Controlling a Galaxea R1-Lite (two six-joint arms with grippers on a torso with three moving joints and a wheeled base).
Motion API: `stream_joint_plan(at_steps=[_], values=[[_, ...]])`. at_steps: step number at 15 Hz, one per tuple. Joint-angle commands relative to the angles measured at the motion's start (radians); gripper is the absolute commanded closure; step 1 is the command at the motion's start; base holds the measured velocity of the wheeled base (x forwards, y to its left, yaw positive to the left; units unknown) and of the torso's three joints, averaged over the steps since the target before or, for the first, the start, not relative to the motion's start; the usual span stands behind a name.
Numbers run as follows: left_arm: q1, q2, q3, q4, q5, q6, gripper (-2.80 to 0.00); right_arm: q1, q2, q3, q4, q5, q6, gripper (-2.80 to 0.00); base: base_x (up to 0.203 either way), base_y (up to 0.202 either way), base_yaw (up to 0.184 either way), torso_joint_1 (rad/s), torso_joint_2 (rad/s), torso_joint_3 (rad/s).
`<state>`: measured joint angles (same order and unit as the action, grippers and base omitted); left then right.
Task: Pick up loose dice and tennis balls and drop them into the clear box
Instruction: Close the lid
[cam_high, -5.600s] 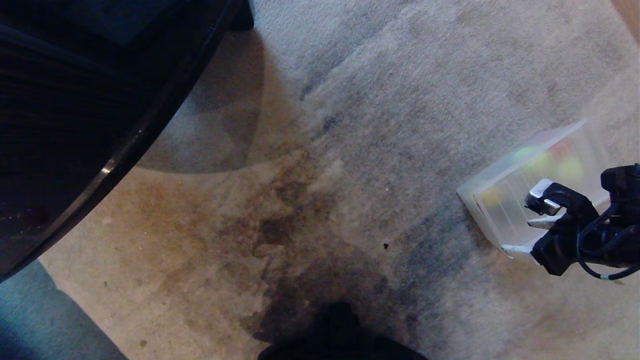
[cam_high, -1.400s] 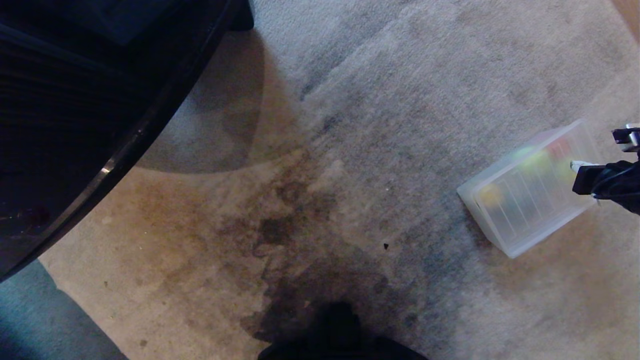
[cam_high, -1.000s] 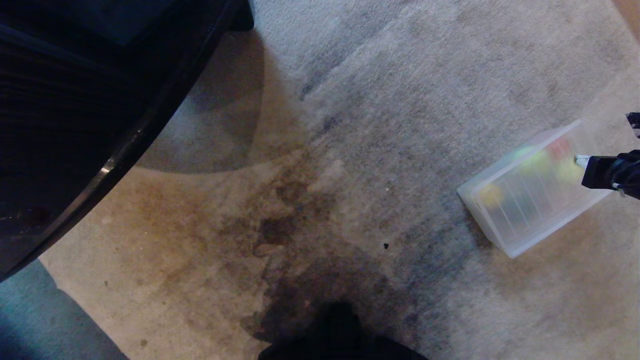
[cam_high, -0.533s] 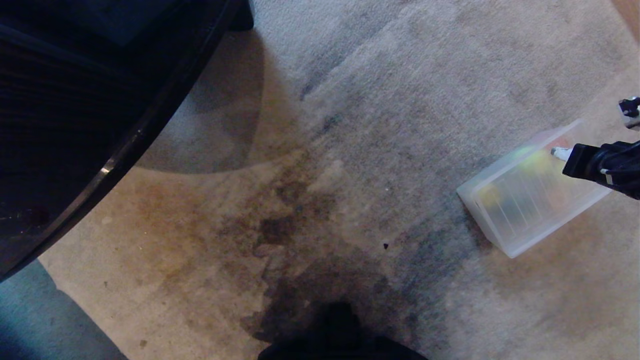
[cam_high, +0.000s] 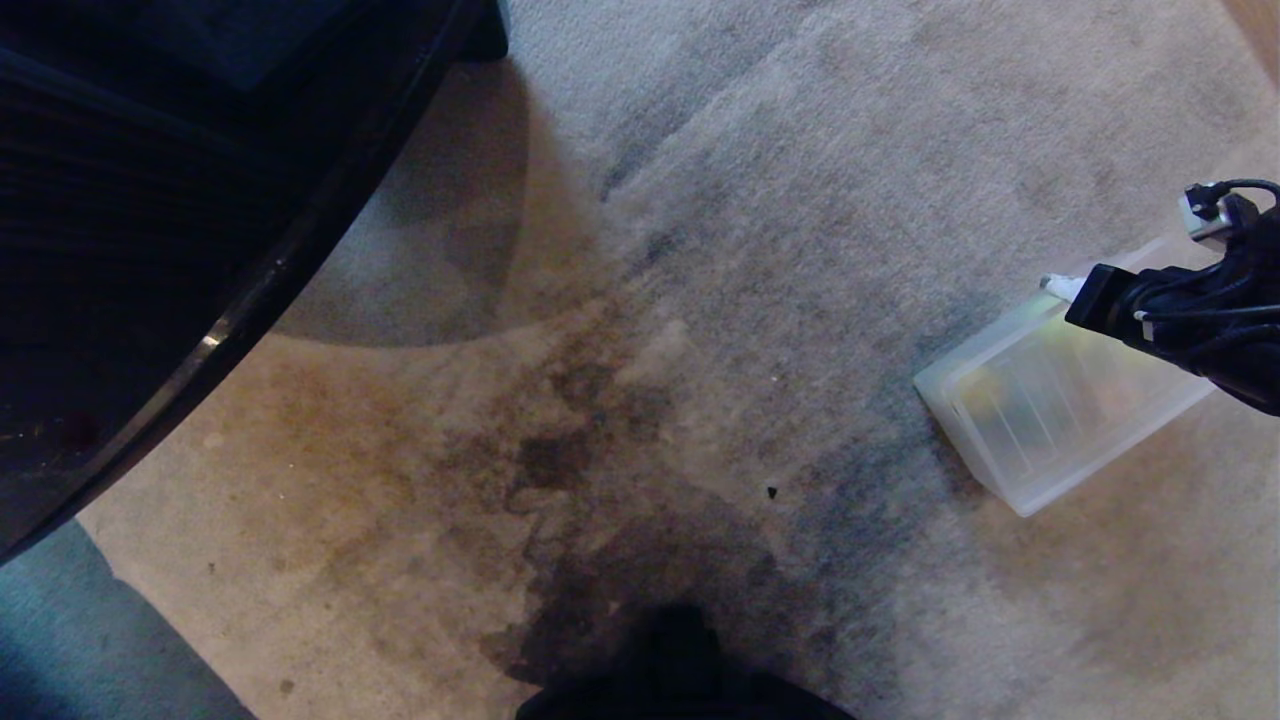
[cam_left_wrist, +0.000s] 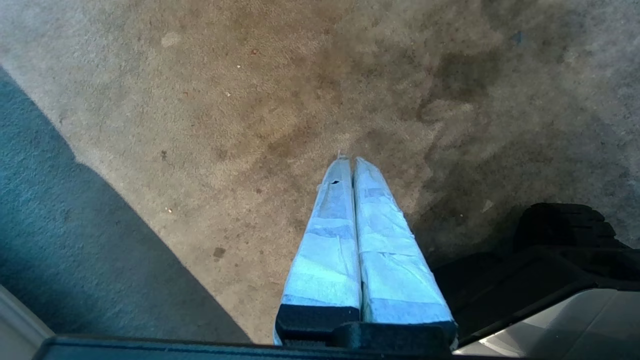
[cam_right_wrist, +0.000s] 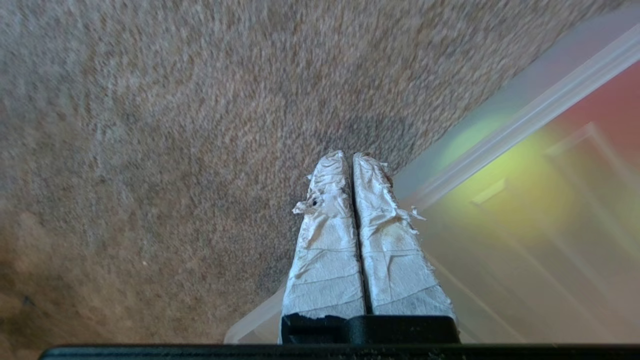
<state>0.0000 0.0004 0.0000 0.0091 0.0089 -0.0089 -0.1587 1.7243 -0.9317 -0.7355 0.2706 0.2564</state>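
Dim warm light; deep shadow on carpet (cam_high: 700, 250); right wrist view blurred.

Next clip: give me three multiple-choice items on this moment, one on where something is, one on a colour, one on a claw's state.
1. Where does the translucent frosted plastic box sit in the head view?
A. on the stained beige carpet, at the robot's right
B. on top of the dark furniture at the left
C. held up in the left claw

2. What colours glow through the box wall in the right wrist view?
A. blue and white
B. yellow-green and red
C. black only

3. How does the right claw stand?
A. wide open over the box
B. shut on a die
C. shut, holding nothing

Answers:
1 A, the box rests on the carpet near the right edge.
2 B, a yellow-green blur and a red patch show behind the wall.
3 C, its taped fingers press together with nothing between them.
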Motion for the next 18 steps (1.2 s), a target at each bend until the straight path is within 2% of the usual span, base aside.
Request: stream_joint_plan(at_steps=[1, 4, 6, 11, 18], values=[[0.0, 0.0, 0.002, 0.0, 0.0, 0.0, 0.0, 0.005, 0.032, 0.013, 0.0, 0.004, -0.01, 0.0, 0.0, 0.0, 0.0, 0.0, 0.0, 0.0], [0.0, 0.0, 0.002, 0.0, 0.0, 0.0, 0.0, 0.004, 0.038, 0.016, -0.002, 0.002, -0.02, 0.0, 0.0, 0.0, 0.0, 0.0, 0.0, 0.0], [0.0, 0.0, 0.002, 0.0, 0.0, 0.0, 0.0, 0.002, 0.038, 0.026, -0.001, -0.003, -0.097, 0.0, 0.0, 0.0, 0.0, 0.0, 0.0, 0.0], [0.0, 0.001, 0.0, 0.0, 0.0, 0.0, 0.0, 0.002, 0.041, 0.043, -0.002, -0.004, -0.136, 0.0, 0.0, 0.0, 0.0, 0.0, 0.0, 0.0], [0.0, 0.0, 0.0, 0.0, 0.0, 0.0, 0.0, 0.003, 0.003, 0.037, -0.028, 0.001, -0.122, 0.0, 0.0, 0.0, 0.0, 0.0, 0.0, 0.0]])
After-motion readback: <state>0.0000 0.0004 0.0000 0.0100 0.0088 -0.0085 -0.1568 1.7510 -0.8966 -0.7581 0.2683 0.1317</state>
